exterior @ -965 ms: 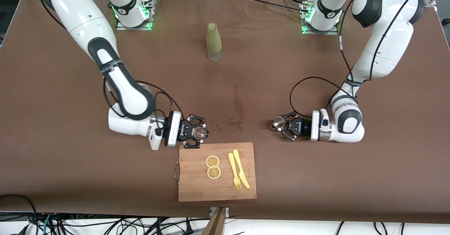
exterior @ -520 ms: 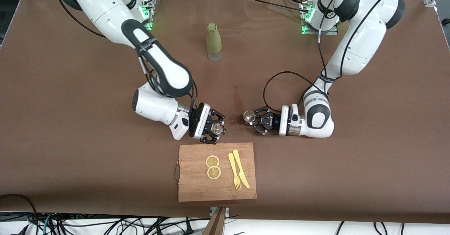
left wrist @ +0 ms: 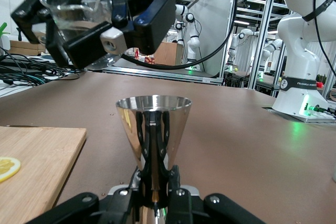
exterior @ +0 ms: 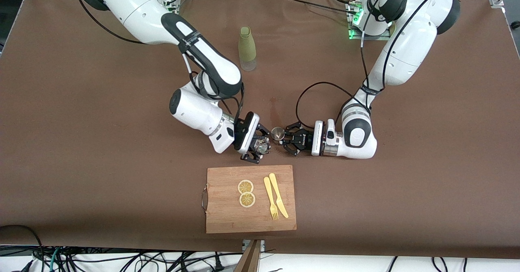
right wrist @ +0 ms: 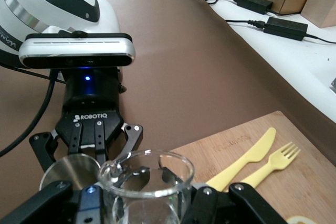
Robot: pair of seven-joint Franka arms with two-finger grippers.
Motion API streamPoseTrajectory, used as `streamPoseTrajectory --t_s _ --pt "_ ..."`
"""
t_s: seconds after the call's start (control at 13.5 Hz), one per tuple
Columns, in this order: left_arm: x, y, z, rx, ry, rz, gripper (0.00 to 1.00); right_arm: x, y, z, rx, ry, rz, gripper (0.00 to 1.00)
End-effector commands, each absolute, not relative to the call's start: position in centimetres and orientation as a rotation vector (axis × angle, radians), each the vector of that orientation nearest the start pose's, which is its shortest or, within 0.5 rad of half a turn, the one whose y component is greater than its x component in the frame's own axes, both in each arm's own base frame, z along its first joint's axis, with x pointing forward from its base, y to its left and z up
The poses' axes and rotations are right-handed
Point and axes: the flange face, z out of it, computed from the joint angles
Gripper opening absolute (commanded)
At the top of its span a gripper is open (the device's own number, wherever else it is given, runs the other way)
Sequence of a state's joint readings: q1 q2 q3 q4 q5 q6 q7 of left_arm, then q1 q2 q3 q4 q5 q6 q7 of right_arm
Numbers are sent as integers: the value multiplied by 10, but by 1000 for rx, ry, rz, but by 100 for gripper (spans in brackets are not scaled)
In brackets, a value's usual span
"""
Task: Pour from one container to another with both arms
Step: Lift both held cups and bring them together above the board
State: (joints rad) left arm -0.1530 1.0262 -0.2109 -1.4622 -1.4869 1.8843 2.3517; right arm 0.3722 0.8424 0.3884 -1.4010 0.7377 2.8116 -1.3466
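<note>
While left gripper (exterior: 283, 136) pinches 1 jigger (exterior: 278, 133), right gripper (exterior: 260, 146) clamps 1 glass (exterior: 264, 145), and 2 lemon slices (exterior: 246, 193) lie on cutting board

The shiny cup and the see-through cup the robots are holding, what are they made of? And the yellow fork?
The shiny cup looks like polished metal: it mirrors the room. The see-through cup looks like clear glass, maybe plastic, since the table shows through it. The yellow fork looks like matte plastic, with no shine.
</note>
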Motion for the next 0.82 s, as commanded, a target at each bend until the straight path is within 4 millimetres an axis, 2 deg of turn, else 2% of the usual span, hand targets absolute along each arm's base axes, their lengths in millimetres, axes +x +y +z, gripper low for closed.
streamPoseTrajectory --t_s 0.0,0.22,0.45,0.74 --pt "633 -298 95 1253 -1292 1026 0 613 459 279 -2027 -1542 -942 5" --pt "634 -296 95 1249 -1302 1034 0 613 454 271 -2027 -1629 -932 5" --pt "635 -291 93 1241 -1325 1047 0 615 452 272 -2018 -1715 -946 5" --pt "637 -288 95 1237 -1340 1062 0 604 467 271 -2021 -1773 -1014 5"
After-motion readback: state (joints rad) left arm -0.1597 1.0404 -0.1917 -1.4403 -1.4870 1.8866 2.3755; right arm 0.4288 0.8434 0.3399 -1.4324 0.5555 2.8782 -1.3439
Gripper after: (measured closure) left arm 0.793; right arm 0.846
